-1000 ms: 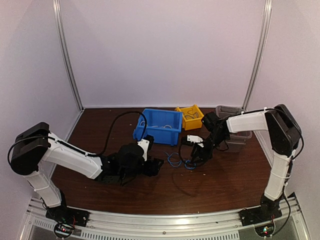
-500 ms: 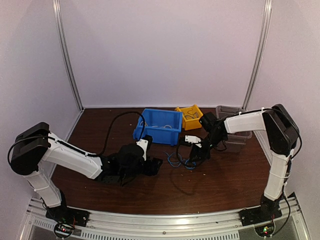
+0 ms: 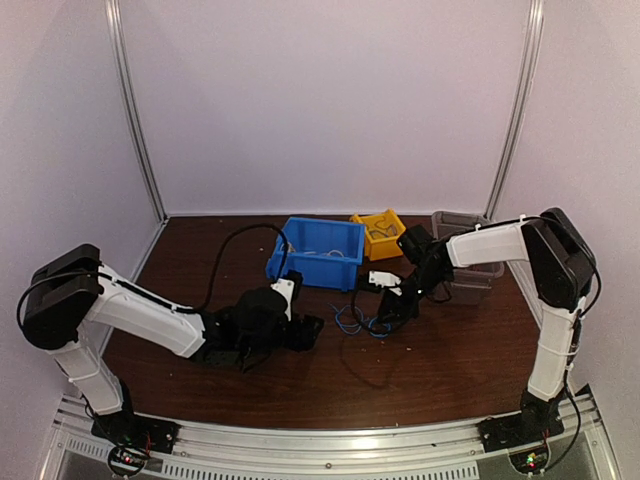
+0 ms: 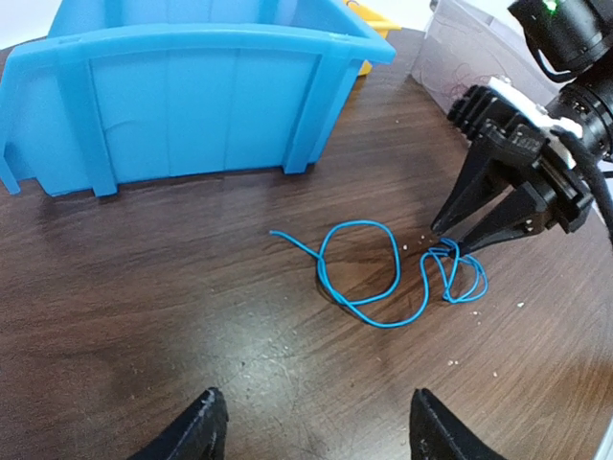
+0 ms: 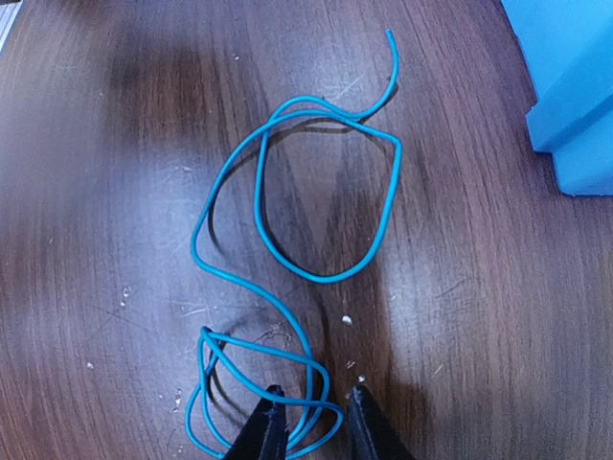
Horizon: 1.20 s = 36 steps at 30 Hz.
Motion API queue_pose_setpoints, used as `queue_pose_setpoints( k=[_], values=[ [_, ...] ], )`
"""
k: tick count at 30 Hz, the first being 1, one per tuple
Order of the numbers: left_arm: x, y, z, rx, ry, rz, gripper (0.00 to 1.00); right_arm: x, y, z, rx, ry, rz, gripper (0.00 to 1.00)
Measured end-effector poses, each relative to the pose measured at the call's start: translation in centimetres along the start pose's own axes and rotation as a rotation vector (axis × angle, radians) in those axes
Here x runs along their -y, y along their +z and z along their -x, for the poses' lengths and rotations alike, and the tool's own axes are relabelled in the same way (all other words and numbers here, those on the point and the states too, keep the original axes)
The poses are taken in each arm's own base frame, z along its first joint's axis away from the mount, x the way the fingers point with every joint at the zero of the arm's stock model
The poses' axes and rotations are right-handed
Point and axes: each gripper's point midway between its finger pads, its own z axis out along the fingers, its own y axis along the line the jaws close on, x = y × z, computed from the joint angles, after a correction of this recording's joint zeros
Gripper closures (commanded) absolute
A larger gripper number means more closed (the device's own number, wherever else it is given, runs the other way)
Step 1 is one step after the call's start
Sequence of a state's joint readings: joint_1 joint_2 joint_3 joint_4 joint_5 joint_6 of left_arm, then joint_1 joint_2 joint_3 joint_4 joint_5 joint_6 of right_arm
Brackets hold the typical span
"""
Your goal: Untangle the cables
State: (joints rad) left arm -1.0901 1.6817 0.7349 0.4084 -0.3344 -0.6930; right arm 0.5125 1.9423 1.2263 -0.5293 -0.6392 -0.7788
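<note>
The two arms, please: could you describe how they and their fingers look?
Both the left arm and right arm have white tubular links, bulky black joints and thick black cables alongside. The left gripper and right gripper have plain black, tapering fingers; a white block sits behind the right one's.

**Both Arms Reached Inward, Grippers Held Low**

The left arm point(image 3: 140, 315) is laid out low and reached toward the centre, with its wrist set nearly level. The left gripper point(image 4: 316, 422) is spread wide, its two fingertips seen well apart at the bottom of its own wrist view. The right arm point(image 3: 495, 243) is extended leftward, the wrist pitched down. The right gripper point(image 5: 311, 417) is pointed downward, with only a narrow gap seen between its fingers.
</note>
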Motion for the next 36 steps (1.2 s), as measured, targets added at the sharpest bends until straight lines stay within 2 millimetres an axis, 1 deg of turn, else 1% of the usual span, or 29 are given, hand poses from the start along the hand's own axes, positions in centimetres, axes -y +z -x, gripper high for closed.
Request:
queue_pose_setpoints(
  k=[3, 7, 13, 16, 17, 19, 21, 23, 26, 29, 33, 36],
  values=[
    [-0.7, 0.4, -0.2, -0.010, -0.018, 0.014, 0.34, -0.2, 0.2, 0.1, 0.000, -0.003, 0.006, 0.83],
    [-1.6, 1.0, -0.9, -0.033, -0.033, 0.033, 0.34, -0.2, 0.6, 0.4, 0.005, -0.010, 0.017, 1.00],
    [-1.8, 1.5, -1.3, -0.050, -0.040, 0.043, 0.34, -0.6, 0.5, 0.7, 0.013, -0.010, 0.032, 1.00],
    [-2.1, 1.8, -1.3, -0.054, -0.050, 0.048, 0.34, -1.3, -0.8, 1.5, 0.028, -0.018, 0.036, 1.00],
    [-2.2, 2.1, -1.3, -0.054, -0.054, 0.050, 0.35, -1.5, -1.4, 2.0, 0.037, -0.028, 0.029, 1.00],
    [-2.3, 2.5, -1.3, -0.058, -0.057, 0.053, 0.36, -2.1, -3.5, 3.5, 0.067, -0.059, 0.005, 1.00],
    [-2.3, 2.9, -1.3, -0.062, -0.057, 0.052, 0.36, -2.9, -6.1, 5.6, 0.109, -0.103, -0.029, 1.00],
    [-2.2, 3.1, -1.5, -0.067, -0.048, 0.042, 0.37, -3.5, -9.1, 8.0, 0.164, -0.150, -0.073, 1.00],
    [-1.7, 3.2, -1.4, -0.062, -0.031, 0.014, 0.37, -4.0, -13.5, 11.5, 0.244, -0.215, -0.140, 1.00],
    [-0.7, 3.3, -0.9, -0.043, -0.007, -0.033, 0.37, -4.4, -17.4, 14.6, 0.322, -0.261, -0.200, 1.00],
    [0.8, 3.2, 0.2, -0.007, 0.027, -0.108, 0.37, -4.8, -20.9, 17.3, 0.386, -0.287, -0.241, 1.00],
    [2.2, 2.5, 0.9, 0.043, 0.070, -0.181, 0.35, -4.9, -22.2, 18.3, 0.411, -0.286, -0.257, 1.00]
  ],
)
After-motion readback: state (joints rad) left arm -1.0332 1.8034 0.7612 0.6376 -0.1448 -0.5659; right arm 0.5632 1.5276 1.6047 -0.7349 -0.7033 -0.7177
